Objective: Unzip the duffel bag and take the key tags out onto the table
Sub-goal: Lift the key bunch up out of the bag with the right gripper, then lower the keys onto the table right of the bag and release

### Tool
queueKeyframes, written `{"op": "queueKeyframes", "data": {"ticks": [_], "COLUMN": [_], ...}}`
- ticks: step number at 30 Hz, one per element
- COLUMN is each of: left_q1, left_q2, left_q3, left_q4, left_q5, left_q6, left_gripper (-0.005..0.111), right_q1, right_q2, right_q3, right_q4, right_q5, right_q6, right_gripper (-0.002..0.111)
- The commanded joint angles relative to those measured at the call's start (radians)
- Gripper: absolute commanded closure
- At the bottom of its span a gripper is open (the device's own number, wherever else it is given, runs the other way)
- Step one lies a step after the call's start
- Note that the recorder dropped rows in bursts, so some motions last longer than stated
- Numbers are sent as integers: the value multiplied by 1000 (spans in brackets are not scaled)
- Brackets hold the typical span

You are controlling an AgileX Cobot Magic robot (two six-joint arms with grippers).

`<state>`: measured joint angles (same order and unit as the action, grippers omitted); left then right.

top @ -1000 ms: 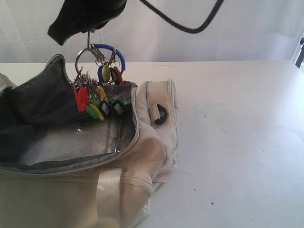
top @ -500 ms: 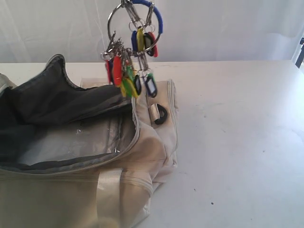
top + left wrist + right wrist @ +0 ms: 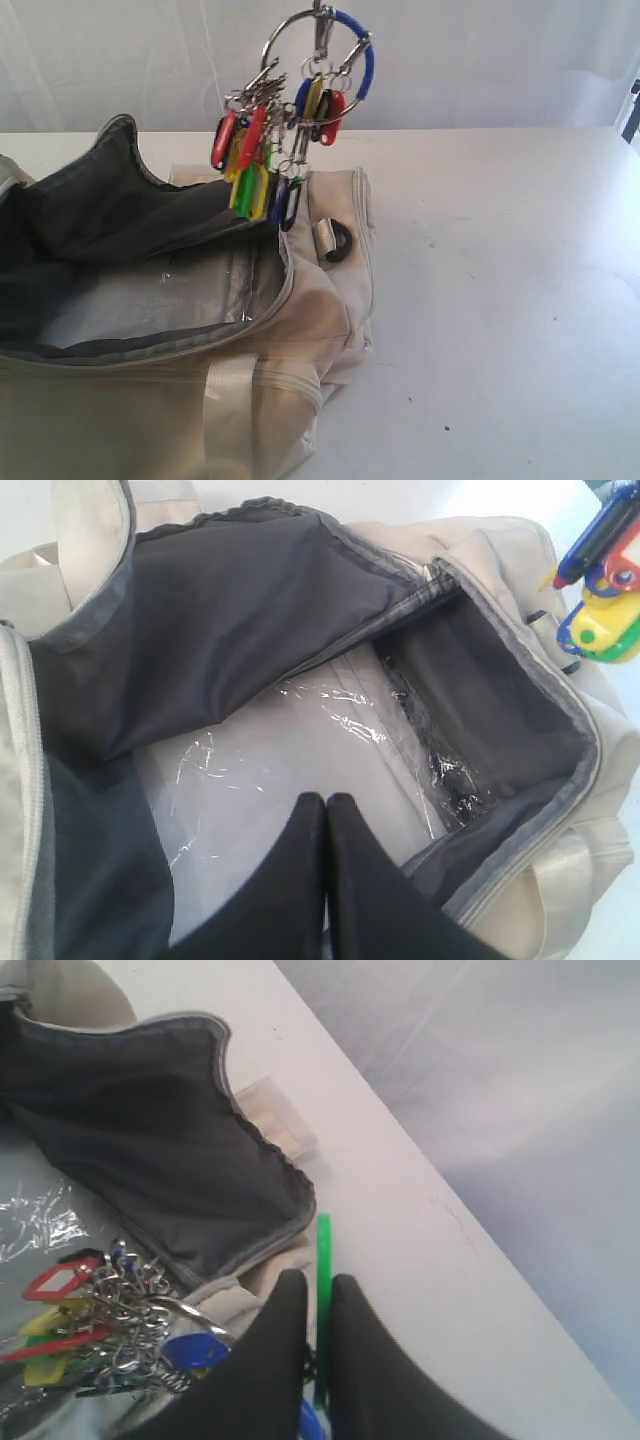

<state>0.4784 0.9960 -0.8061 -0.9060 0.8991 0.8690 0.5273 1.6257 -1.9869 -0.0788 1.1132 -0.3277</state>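
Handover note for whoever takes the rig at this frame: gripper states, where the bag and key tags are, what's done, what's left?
Left gripper: shut, empty, above the open duffel bag.
Right gripper: shut on a green strip at the top of the key tags, which hang in the air above the bag's end.
Done: bag unzipped, tags lifted out.
Left: carry the tags over the bare table and set them down.

The duffel bag (image 3: pixel 310 320) is matt cloth, the key tags (image 3: pixel 250 190) glossy plastic on shiny metal rings (image 3: pixel 125 1295), the table (image 3: pixel 500 300) smooth.
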Motion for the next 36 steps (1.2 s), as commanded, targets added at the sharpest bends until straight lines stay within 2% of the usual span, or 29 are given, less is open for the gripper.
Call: {"op": "queueKeyframes", "data": {"ticks": [1,9,13,17,25,36], "left_q1": [-3,-3,-3,-3,-3,-3], "left_q2": [-7,-7,-7,-7,-7,-7], "left_q3": [7,7,7,7,7,7], "left_q4": [-29,-29,-29,-29,-29,-28], "left_q5": [10,10,10,10,10,12], "left_q6": [2,2,2,2,2,21], "left_gripper": [107,107,107,107,107,107], "right_q1": [-59,-155,-196,-232,-239,-239], "right_q2": [-51,-94,-106,-106,-106,-41], "right_q3": [5,15,98,283,649,871], "right_q4": [-11,-11,3,61,79,79], "right_q5": [37,105,105,-5,-313,-541], "right_q6": [-4,-2,-2,17,102,196], "right_gripper": [108,108,108,108,108,108]}}
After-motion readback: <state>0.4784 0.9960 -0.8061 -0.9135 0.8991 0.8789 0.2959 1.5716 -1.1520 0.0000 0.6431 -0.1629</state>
